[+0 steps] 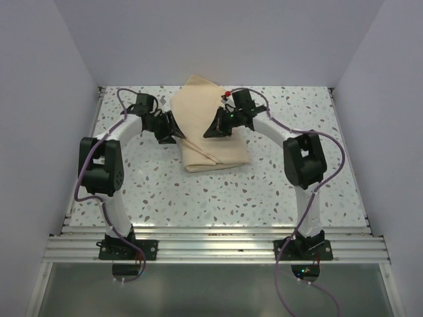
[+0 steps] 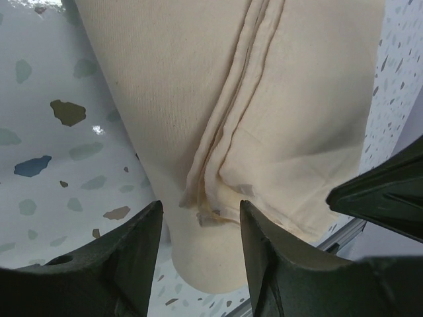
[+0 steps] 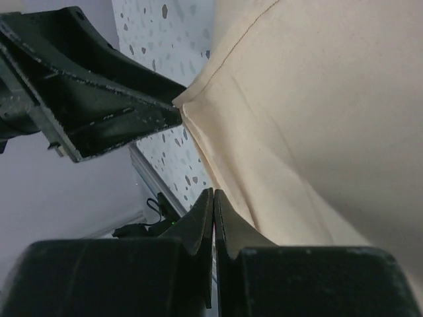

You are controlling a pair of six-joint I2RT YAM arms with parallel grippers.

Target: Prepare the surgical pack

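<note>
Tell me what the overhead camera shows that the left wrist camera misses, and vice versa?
Only overhead: the whole left arm and right arm, and the overall outline of the large folded tan-beige fabric sheet on the white speckled table. Only the left wrist: the sheet's layered hems close up, just beyond the open fingers of the black left gripper. Both: sheet, table, left gripper.

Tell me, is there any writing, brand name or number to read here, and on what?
None can be read in any view.
The tan fabric sheet is plain, no tag or print.
The left arm and right arm show no lettering.
The speckled table bears only its pattern.
</note>
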